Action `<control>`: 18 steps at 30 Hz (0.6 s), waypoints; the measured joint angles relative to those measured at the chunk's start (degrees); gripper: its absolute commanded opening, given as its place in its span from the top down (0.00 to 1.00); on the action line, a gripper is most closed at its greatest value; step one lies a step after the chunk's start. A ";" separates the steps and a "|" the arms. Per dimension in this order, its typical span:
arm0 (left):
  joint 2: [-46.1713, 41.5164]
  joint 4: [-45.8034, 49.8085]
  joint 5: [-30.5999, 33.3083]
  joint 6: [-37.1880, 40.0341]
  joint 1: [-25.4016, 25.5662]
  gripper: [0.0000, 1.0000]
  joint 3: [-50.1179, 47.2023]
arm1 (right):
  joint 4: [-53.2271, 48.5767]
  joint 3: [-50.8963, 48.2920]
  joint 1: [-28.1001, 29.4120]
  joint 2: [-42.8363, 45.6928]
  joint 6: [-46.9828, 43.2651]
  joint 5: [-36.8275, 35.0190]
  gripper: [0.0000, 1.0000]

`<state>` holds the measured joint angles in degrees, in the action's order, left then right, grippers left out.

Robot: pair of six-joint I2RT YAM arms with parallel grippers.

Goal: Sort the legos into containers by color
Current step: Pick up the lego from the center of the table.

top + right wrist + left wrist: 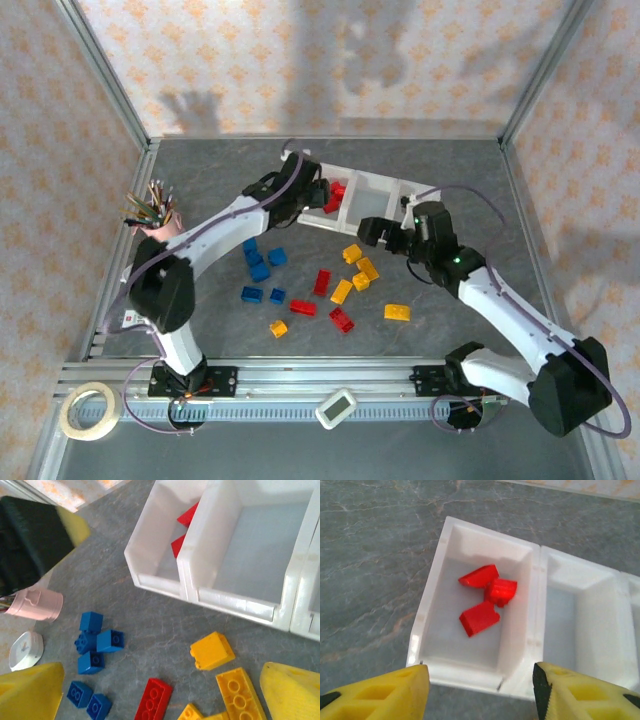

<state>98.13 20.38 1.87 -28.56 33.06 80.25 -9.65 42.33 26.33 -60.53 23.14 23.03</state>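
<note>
Grey marbled tabletop (480, 180) with loose legos (303, 307) near the white containers (380, 185), red bricks (487, 597) in the end compartment, left end effector (479, 680) apart and empty above them, right end effector (162, 680) apart over yellow bricks (212, 651), likely light, rigid, slick, pinch flat sides

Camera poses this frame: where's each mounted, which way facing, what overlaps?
Top external: above and behind the bases, facing down over the table and tray; both arms, left gripper and right gripper show.
Left wrist: on the left arm, looking down into the tray's end compartment; its yellow fingers at the bottom corners.
Right wrist: on the right arm, looking down at loose legos before the tray; yellow fingers at the bottom corners.
Shared: both wrist views see the red legos in that end compartment.
</note>
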 measured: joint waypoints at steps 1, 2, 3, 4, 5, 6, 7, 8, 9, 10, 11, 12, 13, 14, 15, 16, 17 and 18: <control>-2.03 -0.26 0.00 -0.07 0.66 0.39 -2.36 | -0.02 -1.05 0.55 0.90 0.20 0.24 0.00; -3.58 -0.46 0.00 -0.31 1.33 0.38 -4.42 | 0.04 -2.16 1.05 1.66 0.37 0.48 0.00; -5.16 -0.52 0.02 -0.55 2.29 0.38 -6.86 | 0.11 -3.45 1.55 2.36 0.50 0.68 0.00; -6.36 -0.66 0.02 -1.01 3.19 0.37 -9.05 | 0.24 -4.98 2.14 2.99 0.79 1.01 0.00; -7.28 -0.70 0.02 -1.44 4.07 0.36 -11.06 | 0.26 -6.27 2.62 3.39 0.96 1.16 0.00; -8.04 -0.63 0.04 -1.86 5.05 0.35 -13.16 | 0.28 -7.72 3.17 3.65 1.31 1.44 0.00; -8.63 -0.59 0.07 -2.67 6.12 0.34 -15.17 | 0.31 -9.03 3.74 3.76 1.70 1.55 0.00; -8.94 -0.52 0.04 -3.32 6.91 0.33 -16.63 | 0.48 -10.12 4.17 3.82 1.99 1.68 0.00; -9.18 -0.50 0.07 -4.28 7.89 0.32 -18.29 | 0.83 -11.34 4.59 4.02 2.40 1.77 0.00; -9.29 -0.44 0.09 -5.07 8.68 0.32 -19.63 | 1.09 -12.52 4.94 4.28 2.82 1.92 0.00; -9.29 -0.44 0.09 -5.84 9.29 0.32 -20.63 | 1.38 -13.42 5.14 4.48 3.10 2.03 0.00; -9.29 -0.46 0.15 -6.51 9.88 0.32 -21.62 | 1.88 -14.40 5.16 4.70 3.41 2.14 0.00; -9.29 -0.44 0.15 -7.32 10.54 0.32 -22.47 | 2.23 -15.19 5.14 4.79 3.72 2.12 0.00; -9.20 -0.39 0.20 -7.80 10.97 0.32 -22.86 | 2.40 -15.69 5.14 4.79 3.89 2.10 0.00; -8.96 -0.42 0.33 -8.33 11.52 0.31 -23.06 | 2.43 -16.06 5.14 4.76 4.09 2.08 0.00; -8.61 -0.48 0.55 -8.81 12.04 0.31 -23.06 | 2.45 -16.24 5.14 4.76 4.13 2.08 0.00; -8.15 -0.59 0.70 -9.18 12.46 0.31 -23.06 | 2.64 -16.31 5.14 4.76 4.13 2.05 0.00; -7.54 -0.68 0.74 -9.44 12.90 0.31 -23.06 | 2.99 -16.31 5.14 4.76 4.13 2.03 0.00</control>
<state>90.59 19.70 2.61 -38.00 45.95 57.19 -6.66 26.02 31.46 -55.77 27.27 25.06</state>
